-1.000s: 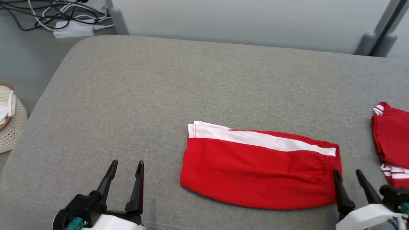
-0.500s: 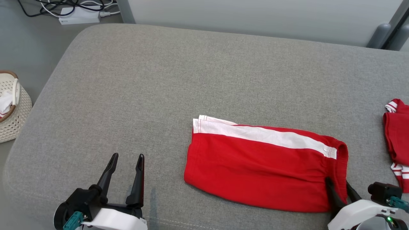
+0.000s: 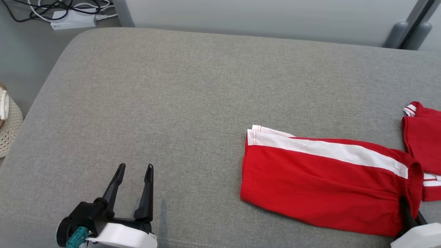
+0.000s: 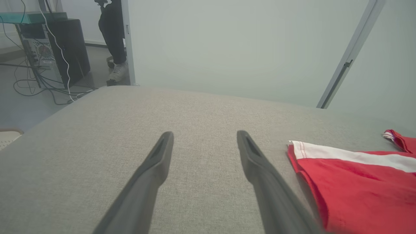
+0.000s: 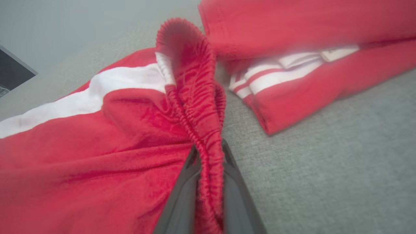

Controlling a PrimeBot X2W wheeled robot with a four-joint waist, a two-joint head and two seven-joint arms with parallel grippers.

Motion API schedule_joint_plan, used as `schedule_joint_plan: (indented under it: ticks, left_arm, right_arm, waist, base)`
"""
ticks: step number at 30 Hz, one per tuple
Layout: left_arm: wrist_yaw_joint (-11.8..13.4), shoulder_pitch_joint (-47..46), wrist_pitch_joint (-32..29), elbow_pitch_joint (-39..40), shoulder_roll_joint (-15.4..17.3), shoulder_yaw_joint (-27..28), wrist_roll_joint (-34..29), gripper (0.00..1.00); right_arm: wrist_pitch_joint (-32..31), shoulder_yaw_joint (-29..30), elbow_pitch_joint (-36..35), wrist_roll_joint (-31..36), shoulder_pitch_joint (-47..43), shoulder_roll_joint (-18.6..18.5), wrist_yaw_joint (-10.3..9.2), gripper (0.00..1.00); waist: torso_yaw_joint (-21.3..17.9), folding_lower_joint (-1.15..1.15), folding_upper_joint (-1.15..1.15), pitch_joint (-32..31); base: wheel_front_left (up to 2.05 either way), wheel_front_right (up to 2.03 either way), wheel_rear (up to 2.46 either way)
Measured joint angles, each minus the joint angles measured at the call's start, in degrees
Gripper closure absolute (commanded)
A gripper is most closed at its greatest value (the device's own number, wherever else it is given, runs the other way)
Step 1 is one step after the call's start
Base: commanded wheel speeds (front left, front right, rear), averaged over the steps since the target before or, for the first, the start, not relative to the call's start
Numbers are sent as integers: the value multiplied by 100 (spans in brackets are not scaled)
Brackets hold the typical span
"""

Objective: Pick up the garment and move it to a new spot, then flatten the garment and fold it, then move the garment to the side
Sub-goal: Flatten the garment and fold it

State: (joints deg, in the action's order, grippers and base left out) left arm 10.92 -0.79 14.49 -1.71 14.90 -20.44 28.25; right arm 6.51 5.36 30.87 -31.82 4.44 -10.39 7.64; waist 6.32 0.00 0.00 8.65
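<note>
Work surface: wide grey fabric cushion (image 3: 206,86), pale wall panel (image 3: 258,13) behind. Floor at far left carries a white power strip (image 3: 72,22); woven basket (image 3: 8,131) at left edge.

Task item: red garment (image 3: 320,186) w/ white side stripe, folded flat, lies on right half of cushion, elastic waistband (image 5: 191,65) toward the right. A second red garment (image 3: 418,137) w/ red-white striped trim lies just beside that end.

R arm: white forearm (image 3: 418,237) enters at lower-right corner of head view, fingers angled up and slightly left. The right gripper (image 5: 208,152) is clamped on the waistband at the garment's near right corner. Wrist view: one finger pressed to each side of the elastic, which is bunched into a raised ridge beyond the tips.

L arm: low at lower left, well apart from the garment. The left gripper (image 3: 135,166) has its fingers spread wide w/ nothing between them, pointing up-view over bare cushion. Tip contact w/ cushion: none.
</note>
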Motion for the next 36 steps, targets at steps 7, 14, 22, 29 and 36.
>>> schedule_joint_plan:
  ticks: [7,14,22,29,36]
  left_arm:
    - [-129,-1,0,-49,-38,21,-45,0]
    - [-181,-31,0,-77,-73,2,-55,0]
    - [-258,-145,0,-141,-105,-82,-65,0]
    - [-286,-238,0,-202,-177,-144,-102,0]
    - [-286,-298,0,-207,-194,-115,-104,0]
  right_arm:
    - [-227,-241,-978,-635,-20,394,-18,100]
    - [-821,-1248,-2332,-1045,75,603,-16,100]
    - [-1051,-2372,-1969,-927,601,697,-18,100]
    - [-746,-2920,-1160,-1051,1009,693,-18,22]
    - [-402,-3327,-810,-1259,1408,687,-18,0]
  waist:
    - [-139,0,0,-13]
    - [-120,0,0,-2]
    - [109,0,0,23]
    - [334,0,0,68]
    - [342,0,0,126]
  base:
    - [0,0,0]
    - [0,0,0]
    - [0,0,0]
    - [0,0,0]
    - [0,0,0]
